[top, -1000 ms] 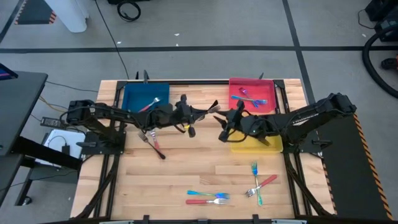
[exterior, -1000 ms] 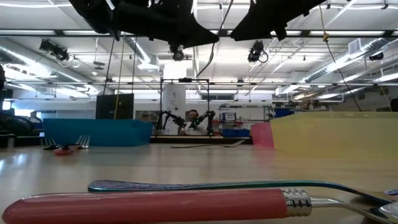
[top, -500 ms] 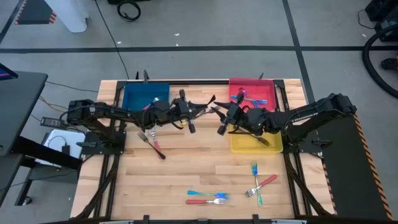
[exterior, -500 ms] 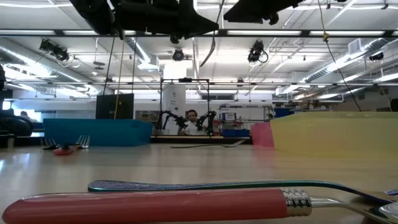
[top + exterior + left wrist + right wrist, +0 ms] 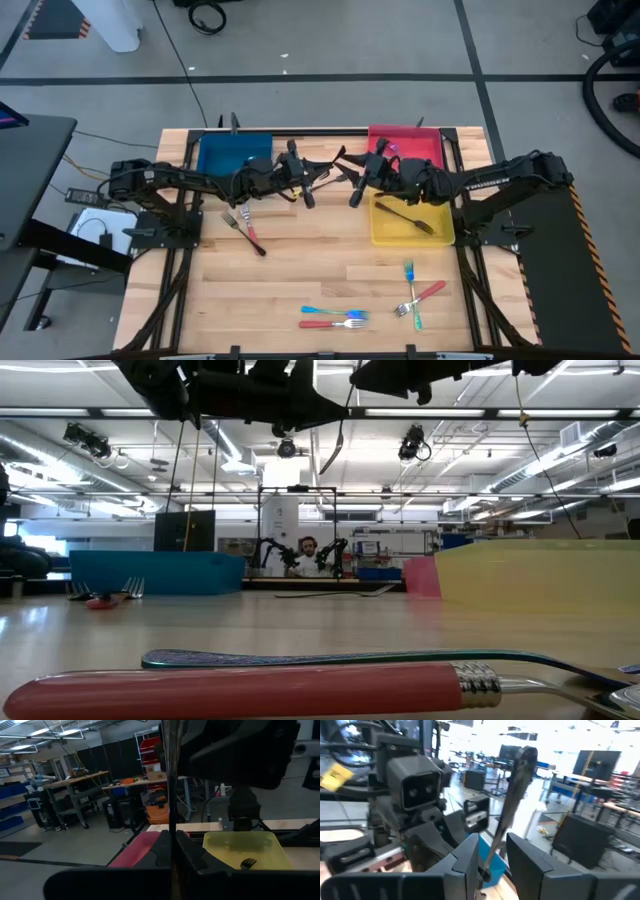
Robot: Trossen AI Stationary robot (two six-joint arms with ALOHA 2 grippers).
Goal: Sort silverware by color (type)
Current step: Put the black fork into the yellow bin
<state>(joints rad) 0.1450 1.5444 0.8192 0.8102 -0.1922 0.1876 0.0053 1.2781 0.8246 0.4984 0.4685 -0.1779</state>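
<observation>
- The left gripper point(image 5: 322, 172) hangs above the back of the table point(image 5: 300, 270), between the blue tray point(image 5: 215, 152) and the red tray point(image 5: 420, 145). Its fingers are closed on a thin dark fork point(image 5: 171, 795), which in the left wrist view runs straight up between them.
- The right gripper point(image 5: 355, 185) faces it from the other side, just in front of the red tray. It is still part open around the same dark fork point(image 5: 512, 807), seen in its own wrist view rising at a slant from between the fingers.
- The two grippers are close together — tip nearly to tip — in the gap between the blue and red trays.
- A dark fork point(image 5: 404, 216) lies in the yellow tray point(image 5: 385, 235) (the left wrist view shows its tines as well).
- Blue and red forks point(image 5: 395, 155) lie in the red tray.
- A red fork and a dark one point(image 5: 240, 228) lie on the wood just in front of the blue tray.
- Near the front edge lie a red and blue pair point(image 5: 335, 318) and, to its right, a crossed cluster point(image 5: 415, 297).
</observation>
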